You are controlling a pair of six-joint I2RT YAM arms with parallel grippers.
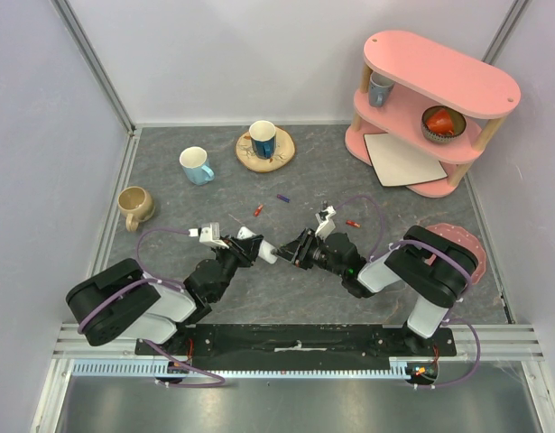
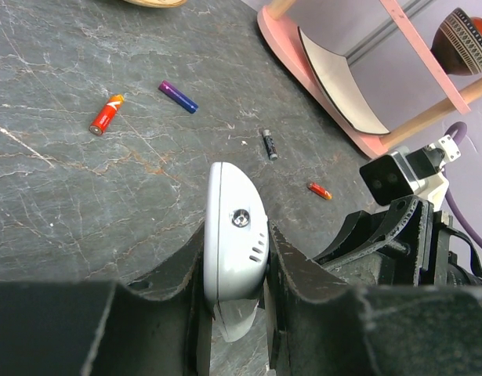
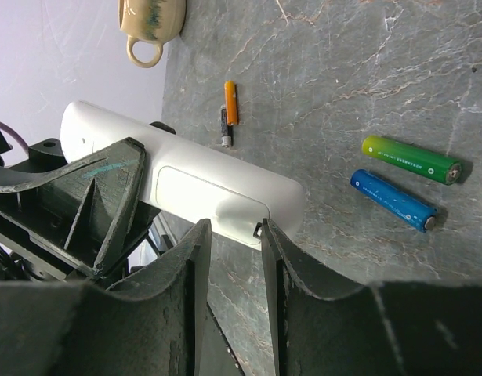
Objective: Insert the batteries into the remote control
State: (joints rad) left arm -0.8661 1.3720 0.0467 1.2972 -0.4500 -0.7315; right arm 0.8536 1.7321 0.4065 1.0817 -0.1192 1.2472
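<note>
Left hand [image 2: 237, 247] clamps the remote control [image 2: 233, 200] between both fingers.

I see a grey marbled worktop [image 1: 187, 203] carrying a tan mug [image 1: 134, 207], a blue mug [image 1: 197, 166], a wooden disc [image 1: 282, 155], a pink shelf [image 1: 421, 108] and loose batteries: red battery [image 2: 106, 114], purple battery [image 2: 178, 97], dark battery [image 2: 269, 144], and a green battery [image 3: 411, 159] beside a blue battery [image 3: 393, 200].

Remote control [image 1: 270, 254] sits between left end effector [image 1: 252, 246] and right end effector [image 1: 296, 250]; batteries [image 1: 258, 210] lie scattered on the surface [image 1: 169, 194] behind it.
</note>
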